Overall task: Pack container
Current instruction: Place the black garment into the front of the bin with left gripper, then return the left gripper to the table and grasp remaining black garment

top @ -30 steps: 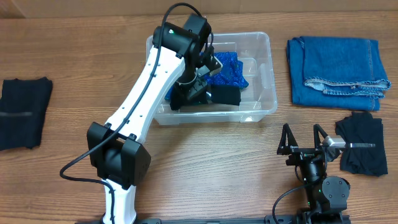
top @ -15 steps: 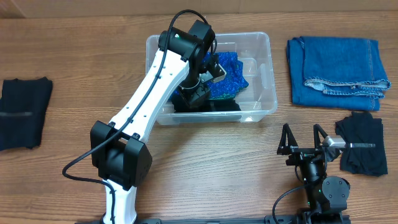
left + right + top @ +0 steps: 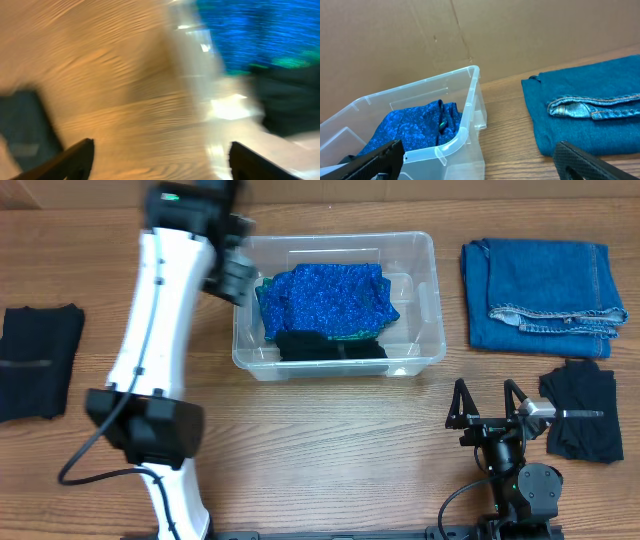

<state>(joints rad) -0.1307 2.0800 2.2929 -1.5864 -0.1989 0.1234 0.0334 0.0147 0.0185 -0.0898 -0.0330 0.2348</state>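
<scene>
My left arm [image 3: 160, 330] has long white links dotted with small dark screws, bulky black joint housings [image 3: 145, 430], a green light [image 3: 170, 195] up top and a black cable [image 3: 85, 465] looping low. My right arm [image 3: 522, 475] is compact and all black. The right tool [image 3: 484, 390] has slim black fingers [image 3: 375, 160]; the left tool [image 3: 236, 275] is a dark blur.

Folded jeans [image 3: 545, 295] lie near a black garment [image 3: 582, 412].

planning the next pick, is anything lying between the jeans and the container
Nothing visible does: only bare table separates the jeans from the right wall of the container. Inside, a blue cloth and a black cloth cover most of the floor, so the jeans would likely land on top of them.
</scene>
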